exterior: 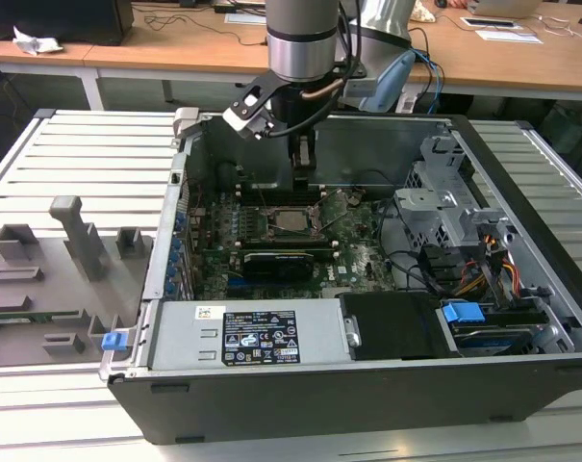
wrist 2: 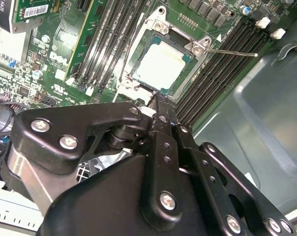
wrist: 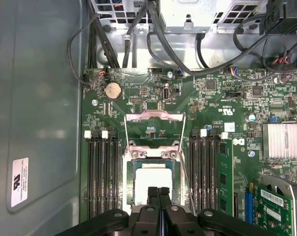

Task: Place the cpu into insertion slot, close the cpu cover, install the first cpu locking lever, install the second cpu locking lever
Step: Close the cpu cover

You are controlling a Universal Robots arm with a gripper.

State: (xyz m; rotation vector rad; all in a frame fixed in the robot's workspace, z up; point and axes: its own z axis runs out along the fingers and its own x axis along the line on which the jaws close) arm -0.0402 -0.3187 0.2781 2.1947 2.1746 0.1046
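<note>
Arm [exterior: 300, 38] vertical, gripper [wrist: 158, 190] pointing straight down, fingers [wrist: 152, 195] pressed together, nothing between them

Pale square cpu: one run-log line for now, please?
cpu: in silver-rimmed square insertion slot | black tool: shut, over slot

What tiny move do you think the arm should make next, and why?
Probably tip the cpu cover down onto the cpu. The cpu already lies in the insertion slot, the cover seems to stand raised at the slot's edge in the first wrist view, and the jaws are shut, holding nothing, close by.
</note>
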